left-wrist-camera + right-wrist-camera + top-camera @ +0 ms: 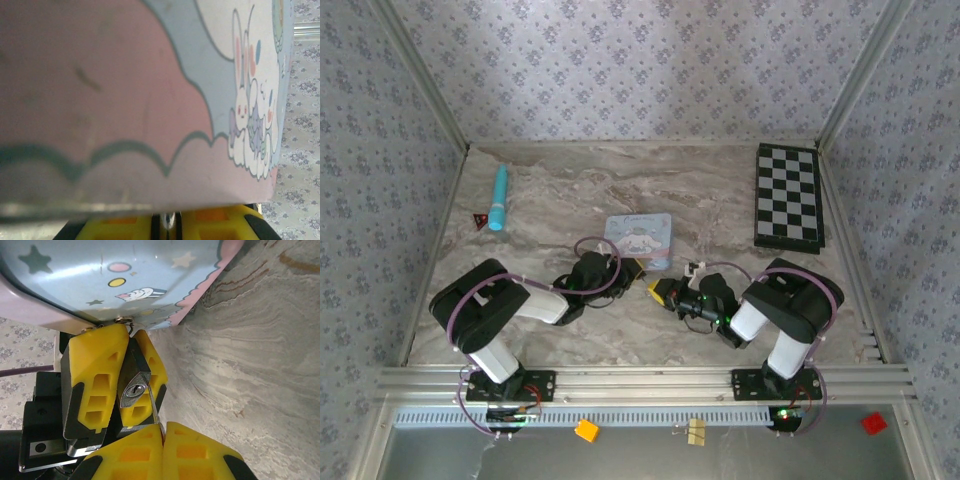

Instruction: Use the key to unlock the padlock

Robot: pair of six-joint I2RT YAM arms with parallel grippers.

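Note:
The tiny black padlock (129,371) is clamped between the yellow fingers (95,370) of my left gripper (632,268), its silvery keyhole face (134,389) turned toward the right wrist camera. My right gripper (163,434) is shut on the thin metal key (154,409). The key's tip rests at the right edge of the keyhole face, beside the slot and not in it. In the left wrist view a silvery bit of the padlock (171,219) shows between my left gripper's (171,225) closed fingers. Both grippers meet just in front of the light-blue tin (640,240), the right gripper (663,291) slightly nearer.
The tin (150,100) looms right against the left fingers and close above the padlock (100,275). A folded chessboard (788,197) lies at the back right. A blue tube (499,196) and a small red-and-black triangle (480,221) lie at the back left on the marble table (720,200).

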